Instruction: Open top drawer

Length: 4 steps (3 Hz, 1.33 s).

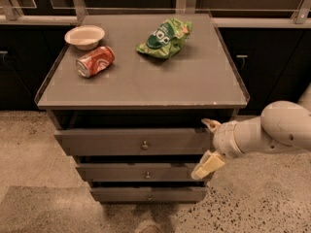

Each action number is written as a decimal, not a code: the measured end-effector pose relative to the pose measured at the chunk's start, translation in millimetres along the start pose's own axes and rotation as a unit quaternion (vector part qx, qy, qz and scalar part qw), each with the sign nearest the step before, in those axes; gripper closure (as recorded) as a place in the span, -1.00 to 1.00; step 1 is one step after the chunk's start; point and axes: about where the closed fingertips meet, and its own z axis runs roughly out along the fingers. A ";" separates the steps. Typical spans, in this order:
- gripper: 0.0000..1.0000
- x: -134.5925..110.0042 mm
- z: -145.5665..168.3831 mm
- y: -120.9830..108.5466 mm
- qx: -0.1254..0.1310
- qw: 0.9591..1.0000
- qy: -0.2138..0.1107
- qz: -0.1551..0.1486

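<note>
The top drawer [112, 142] is the widest of three grey-brown fronts under the grey cabinet top [146, 89]. It has a small round metal knob [144, 144] at its centre. A dark gap shows above the front. My gripper [209, 145] is at the right end of this drawer front, to the right of the knob. It is open, with one cream fingertip [210, 124] by the front's top right corner and the other [208, 165] below its bottom right corner. The white arm [277, 130] reaches in from the right.
On the cabinet top lie a pale bowl [85, 36], a red can [95, 61] on its side and a green chip bag [164, 38]. The middle drawer [121, 172] and bottom drawer [126, 194] sit below. Dark cabinets stand behind, and the floor is speckled.
</note>
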 end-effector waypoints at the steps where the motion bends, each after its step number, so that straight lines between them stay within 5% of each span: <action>1: -1.00 16.8 10.6 -4.1 0.038 0.999 0.019 -0.004; 3: -1.00 28.7 35.1 -34.4 0.075 0.996 0.025 -0.028; 4: -1.00 29.7 59.7 -55.5 0.070 0.996 0.025 -0.043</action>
